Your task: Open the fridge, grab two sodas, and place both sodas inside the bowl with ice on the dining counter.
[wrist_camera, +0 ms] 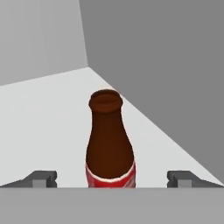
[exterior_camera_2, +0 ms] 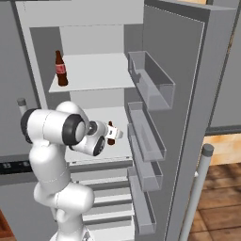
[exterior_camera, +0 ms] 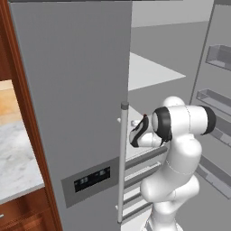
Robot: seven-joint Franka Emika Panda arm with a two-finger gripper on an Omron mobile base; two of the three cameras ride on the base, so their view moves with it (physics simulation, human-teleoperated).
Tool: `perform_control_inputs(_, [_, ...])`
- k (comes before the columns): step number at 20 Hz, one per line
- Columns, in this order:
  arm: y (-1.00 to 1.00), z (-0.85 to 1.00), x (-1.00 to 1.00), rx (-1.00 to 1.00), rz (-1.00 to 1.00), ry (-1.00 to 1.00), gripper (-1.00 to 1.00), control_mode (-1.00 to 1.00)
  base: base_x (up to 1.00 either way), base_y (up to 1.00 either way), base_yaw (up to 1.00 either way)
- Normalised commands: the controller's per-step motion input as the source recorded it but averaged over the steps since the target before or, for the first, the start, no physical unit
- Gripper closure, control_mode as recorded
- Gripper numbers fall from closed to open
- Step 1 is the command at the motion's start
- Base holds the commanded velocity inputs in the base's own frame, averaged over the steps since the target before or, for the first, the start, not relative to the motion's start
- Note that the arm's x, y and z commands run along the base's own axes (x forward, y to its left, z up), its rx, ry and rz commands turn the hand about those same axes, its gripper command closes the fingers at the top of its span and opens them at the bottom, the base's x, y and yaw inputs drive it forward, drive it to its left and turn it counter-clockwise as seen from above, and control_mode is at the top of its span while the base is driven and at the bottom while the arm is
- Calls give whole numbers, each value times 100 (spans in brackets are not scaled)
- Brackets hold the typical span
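You have the tall grey side-by-side fridge [exterior_camera_2: 188, 94] with its right door swung wide open and its left door, the one with the dark dispenser panel, shut. One small dark brown glass soda bottle with a red label [exterior_camera_2: 60, 69] stands upright on the upper grey shelf, near its left edge. A second matching bottle [wrist_camera: 109, 144] stands upright on the shelf below, close to the right inner wall.

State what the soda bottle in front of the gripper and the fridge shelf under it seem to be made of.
Soda bottle: likely glass, dark brown and smooth with a slight sheen, and a red label band.
Fridge shelf: unclear, perhaps plastic or painted metal; a flat, matte pale-grey surface without visible texture.
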Motion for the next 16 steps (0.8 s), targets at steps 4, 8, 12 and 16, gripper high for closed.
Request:
perform_control_inputs(4, [-4, -7, 4, 0, 0, 0, -100, -100, 0, 0, 0])
perform_control_inputs(8, [0, -14, 0, 0, 0, 1, -100, -100, 0, 0, 0])
perform_control_inputs(12, [0, -9, 1, 0, 0, 0, -100, -100, 0, 0, 0])
perform_control_inputs(16, [0, -1, 10, 0, 0, 0, -100, -100, 0, 0, 0])
